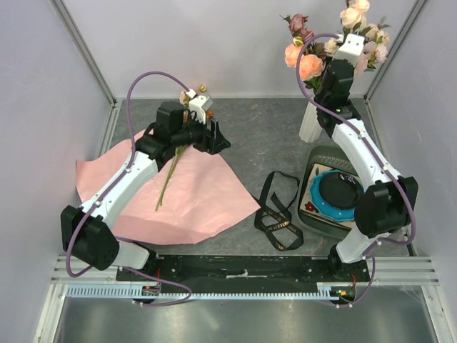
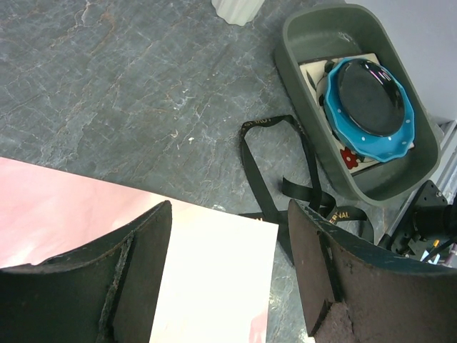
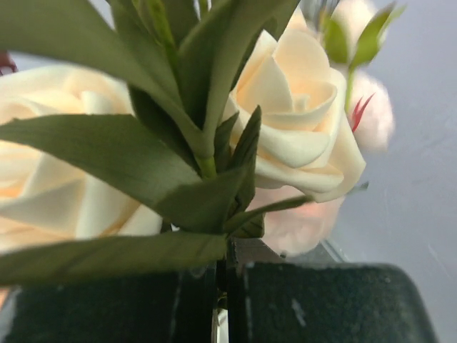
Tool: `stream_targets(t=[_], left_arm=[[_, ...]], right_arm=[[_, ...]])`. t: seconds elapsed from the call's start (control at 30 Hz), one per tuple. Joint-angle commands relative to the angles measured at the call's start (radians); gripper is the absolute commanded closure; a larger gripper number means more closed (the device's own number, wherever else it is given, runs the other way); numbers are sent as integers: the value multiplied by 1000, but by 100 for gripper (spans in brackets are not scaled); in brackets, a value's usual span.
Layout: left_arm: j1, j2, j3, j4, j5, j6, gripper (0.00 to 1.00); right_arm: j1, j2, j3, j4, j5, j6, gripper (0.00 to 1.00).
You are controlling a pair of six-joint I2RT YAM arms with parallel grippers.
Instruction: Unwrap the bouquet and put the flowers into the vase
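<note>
The bouquet's pink paper (image 1: 193, 196) lies spread flat on the table, and the black ribbon (image 1: 277, 214) lies loose to its right. Several flower stems lie on the paper under my left arm. My left gripper (image 1: 218, 139) hovers open over the paper's corner (image 2: 214, 279) with nothing between its fingers. The white ribbed vase (image 1: 310, 123) stands at the back right. Above it, my right gripper (image 3: 223, 300) is shut on the green stem of a bunch of flowers (image 1: 307, 63). A cream rose (image 3: 300, 121) fills the right wrist view. The stem ends are hidden.
A grey tub (image 1: 323, 158) holding a blue dish (image 1: 335, 193) with a black centre sits beside the right arm, in front of the vase. Enclosure walls and metal posts stand close behind and on both sides.
</note>
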Motion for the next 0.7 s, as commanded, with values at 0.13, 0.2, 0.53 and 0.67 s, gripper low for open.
stream_targets(t=[0.13, 0.2, 0.53, 0.67], left_arm=[[16, 12, 43, -3, -24, 8, 28], [28, 18, 47, -11, -37, 0, 28], [213, 157, 127, -133, -147, -113, 27], [298, 283, 199, -234, -213, -127, 27]], right_arm=[[-12, 55, -151, 97, -14, 63, 100], [-12, 58, -174, 102, -19, 100, 100], [-12, -8, -106, -134, -13, 183, 31], [-12, -85, -125, -229, -30, 258, 7]])
